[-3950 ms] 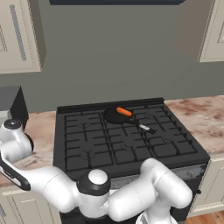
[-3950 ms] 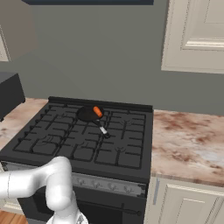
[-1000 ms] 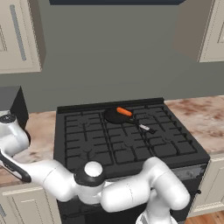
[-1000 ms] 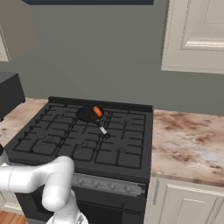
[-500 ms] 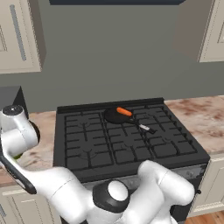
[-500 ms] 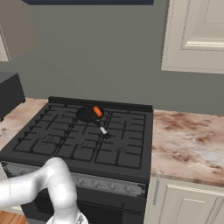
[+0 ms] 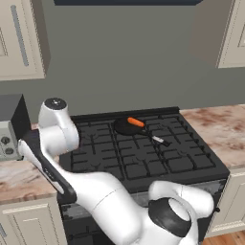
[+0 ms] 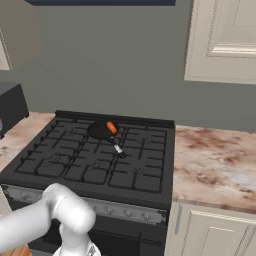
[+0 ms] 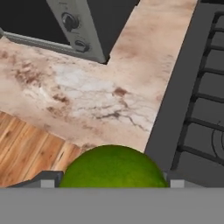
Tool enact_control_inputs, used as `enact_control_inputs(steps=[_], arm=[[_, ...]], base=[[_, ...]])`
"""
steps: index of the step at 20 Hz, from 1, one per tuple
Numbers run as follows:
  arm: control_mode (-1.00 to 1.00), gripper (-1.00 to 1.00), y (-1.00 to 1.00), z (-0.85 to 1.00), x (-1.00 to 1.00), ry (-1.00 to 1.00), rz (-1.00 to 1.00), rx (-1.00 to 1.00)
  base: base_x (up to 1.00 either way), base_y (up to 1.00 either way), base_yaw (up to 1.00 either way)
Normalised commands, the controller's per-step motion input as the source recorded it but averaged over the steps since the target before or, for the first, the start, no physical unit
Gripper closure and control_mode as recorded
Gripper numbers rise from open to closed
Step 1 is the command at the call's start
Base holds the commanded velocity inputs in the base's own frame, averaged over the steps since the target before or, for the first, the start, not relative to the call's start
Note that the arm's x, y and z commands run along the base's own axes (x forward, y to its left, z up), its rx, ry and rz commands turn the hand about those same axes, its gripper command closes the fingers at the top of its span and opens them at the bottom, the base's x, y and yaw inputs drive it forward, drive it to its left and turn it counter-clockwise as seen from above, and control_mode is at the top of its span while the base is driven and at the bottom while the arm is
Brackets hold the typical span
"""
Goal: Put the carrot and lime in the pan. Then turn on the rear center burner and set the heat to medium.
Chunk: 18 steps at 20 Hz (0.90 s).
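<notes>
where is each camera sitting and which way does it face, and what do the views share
Left base view: behind the arm on its left, facing forward and down over the stove; white arm sweeps across the foreground toward the left counter.
Right base view: behind on its right, facing the same stove; an arm link shows at lower left.
Hand view: on the hand, looking along the pincer at the marble counter; the lime sits between its tips.
Both base views share the pan with the carrot in it.

Arm swung far left; claw gripping lime.
</notes>
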Motion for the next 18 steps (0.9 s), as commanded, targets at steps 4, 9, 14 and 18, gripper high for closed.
enact_control_inputs(steps=[4, 9, 14, 18], arm=[[-1.0, 1.0, -1.0, 0.45, 0.0, 0.0, 0.0, 0.03], [-1.0, 1.0, -1.0, 0.28, 0.02, 0.0, 0.0, 0.03], [-1.0, 1.0, -1.0, 0.03, 0.06, 0.01, -0.01, 0.0], [-1.0, 1.0, -1.0, -0.06, 0.32, 0.04, -0.1, 0.0]], base=[[0.0, 0.0, 0.0], [0.0, 0.0, 0.0], [0.0, 0.0, 0.0], [0.0, 0.0, 0.0]])
